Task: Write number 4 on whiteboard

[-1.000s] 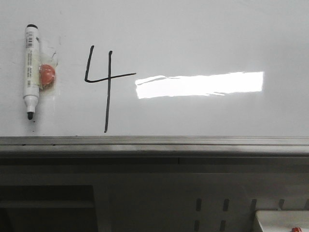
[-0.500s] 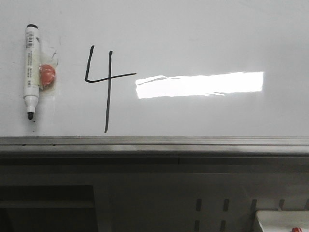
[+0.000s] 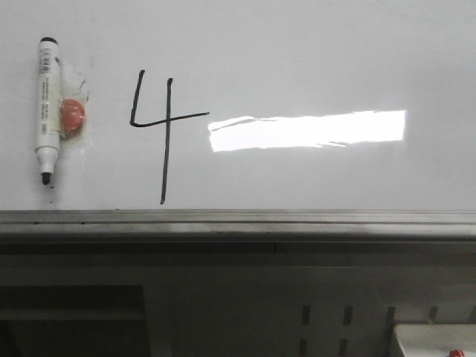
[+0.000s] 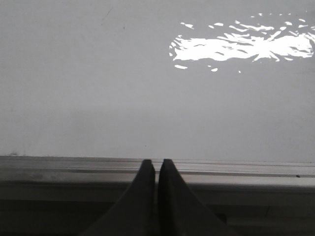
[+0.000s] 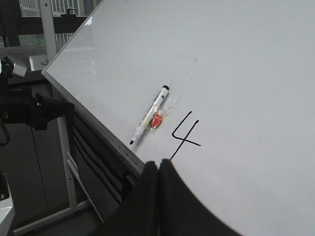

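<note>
A: Left gripper (image 4: 156,169) has its jaws pressed together, nothing between them, facing the whiteboard (image 4: 98,88) just above its rail (image 4: 59,167).

B: Right gripper (image 5: 158,169)?

A: Same, closed and empty, off the board. The number 4 (image 3: 160,123) sits right of the marker (image 3: 47,111), which hangs tip down by an orange magnet (image 3: 72,117).

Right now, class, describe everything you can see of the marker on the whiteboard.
The marker has a white barrel with printing, a black rear end at the top and a bare black tip pointing down: no cap on it. It hangs nearly upright on the whiteboard, held by clear tape and an orange-red disc, left of the number 4. No end effector touches it.
</note>
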